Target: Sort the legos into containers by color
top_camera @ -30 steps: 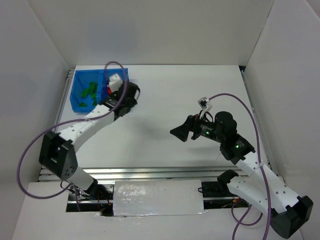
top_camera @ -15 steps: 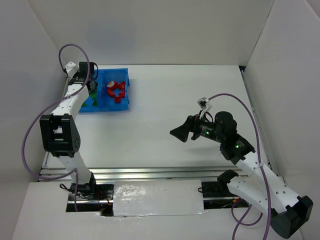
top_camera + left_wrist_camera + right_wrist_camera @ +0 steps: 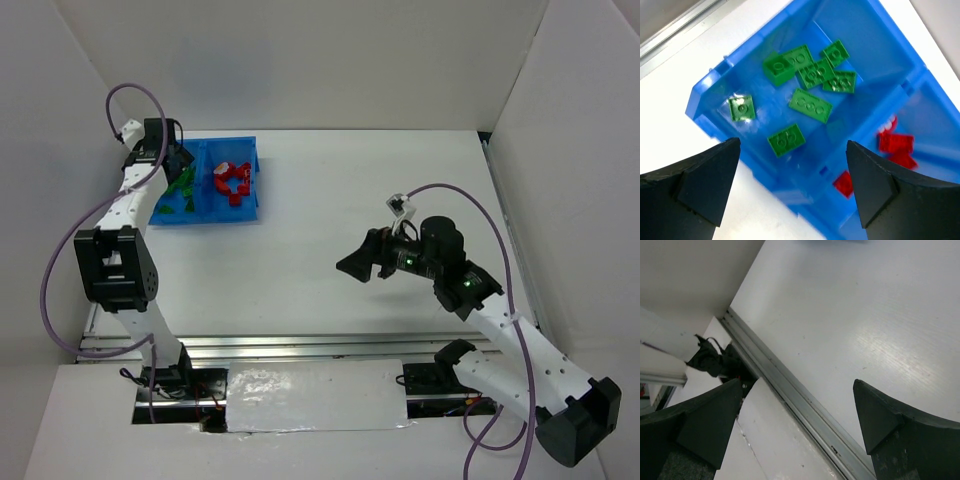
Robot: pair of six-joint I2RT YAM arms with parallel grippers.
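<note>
The blue bin (image 3: 257, 185) stands at the table's back left, with a divider between its two containers. Several green legos (image 3: 183, 186) lie in the left container and several red legos (image 3: 232, 180) in the right one. My left gripper (image 3: 178, 165) hangs over the left container, open and holding nothing. In the left wrist view the green legos (image 3: 810, 105) lie flat on the bin floor (image 3: 875, 60), and the red legos (image 3: 895, 142) show past the divider. The left gripper (image 3: 792, 187) stands wide there. My right gripper (image 3: 352, 265) hovers open and empty above mid-table, and is also open (image 3: 795, 427) in its wrist view.
White walls enclose the table on three sides. A metal rail (image 3: 790, 385) runs along the near edge, with a silver plate (image 3: 315, 395) in front of it. Another rail (image 3: 128, 195) lies just left of the bin.
My left arm has swung from the bin's right container to over the left one, and its jaws have opened wide. The right gripper has drifted slightly left.
</note>
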